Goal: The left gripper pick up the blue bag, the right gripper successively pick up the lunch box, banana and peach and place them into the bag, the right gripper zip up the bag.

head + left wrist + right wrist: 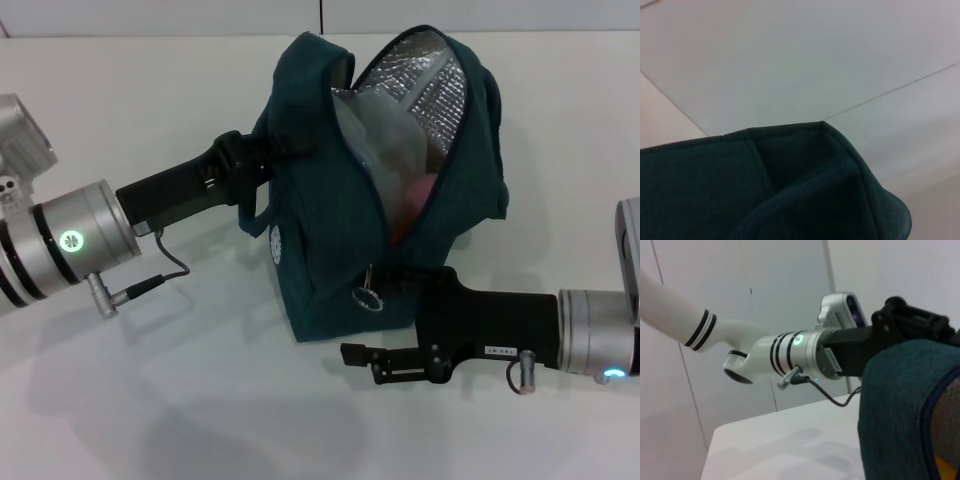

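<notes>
Right claw released by blue bag base, left claw grasping bag's edge.

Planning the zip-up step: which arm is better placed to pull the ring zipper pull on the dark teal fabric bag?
Right. The right gripper sits just below the ring zipper pull, while the left gripper is at the open dark teal fabric bag on its left side.

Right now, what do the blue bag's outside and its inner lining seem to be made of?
The blue bag, which the left gripper holds by its side, looks like matte woven fabric: it creases softly and shows a fine weave. Its lining seems to be silver foil, shiny with a quilted dimpled pattern. The right gripper is low beside the bag.
</notes>
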Available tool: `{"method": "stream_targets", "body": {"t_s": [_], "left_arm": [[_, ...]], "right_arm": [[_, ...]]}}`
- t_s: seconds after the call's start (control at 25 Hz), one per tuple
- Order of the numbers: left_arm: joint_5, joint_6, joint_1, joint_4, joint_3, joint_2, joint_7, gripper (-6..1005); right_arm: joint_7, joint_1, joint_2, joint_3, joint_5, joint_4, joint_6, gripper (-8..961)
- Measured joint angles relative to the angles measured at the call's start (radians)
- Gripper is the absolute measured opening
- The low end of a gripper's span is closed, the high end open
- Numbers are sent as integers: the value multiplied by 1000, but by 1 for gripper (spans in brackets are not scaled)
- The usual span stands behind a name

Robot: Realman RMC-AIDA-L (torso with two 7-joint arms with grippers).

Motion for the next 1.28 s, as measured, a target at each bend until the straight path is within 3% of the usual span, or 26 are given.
{"method": "stream_targets", "body": {"t_s": [0.88, 1.08, 1.28], "left_arm": [[-2, 0, -3, 0, -4, 3, -2, 57], [-13, -2, 1, 2, -5, 4, -1, 57], [-14, -3, 2, 3, -5, 4, 0, 57]], "right_arm": [[-2, -33, -16, 53, -4, 21, 6, 824], [-3, -40, -20, 66, -4, 24, 9, 631], [-2, -52, -27, 91, -7, 25, 14, 624]]}}
